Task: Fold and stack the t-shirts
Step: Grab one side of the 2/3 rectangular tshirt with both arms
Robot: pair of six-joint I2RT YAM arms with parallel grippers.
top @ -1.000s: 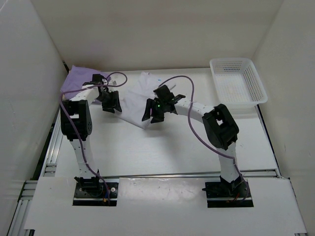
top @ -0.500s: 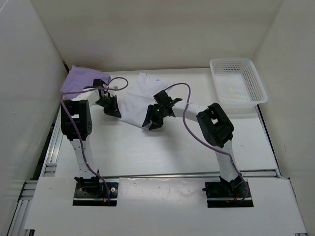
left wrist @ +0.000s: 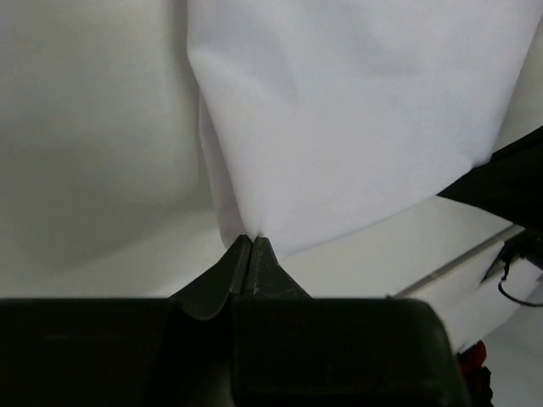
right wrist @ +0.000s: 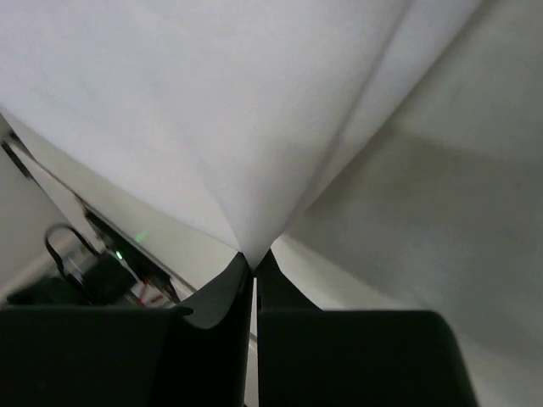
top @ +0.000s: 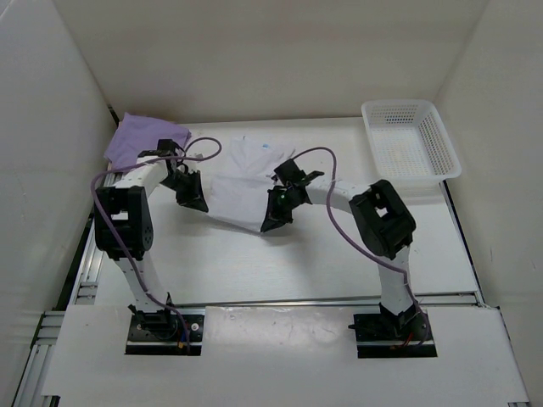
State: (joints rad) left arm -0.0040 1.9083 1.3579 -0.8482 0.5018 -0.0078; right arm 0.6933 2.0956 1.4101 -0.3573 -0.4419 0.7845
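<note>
Item: white t-shirt [top: 242,180], centre frame, lying partly folded; left gripper [left wrist: 249,253] and right gripper [right wrist: 253,264] each clamped on a near corner; lavender t-shirt [top: 140,140] upper left, apart; folding already under way, stacking undone.

Both grippers have closed since 1 second ago. The left gripper [top: 193,202] now pinches the near-left corner of the white t-shirt [top: 242,182], and the right gripper [top: 271,224] its near-right corner. Both have shifted toward the near side. The shirt's near edge stretches between them.
</note>
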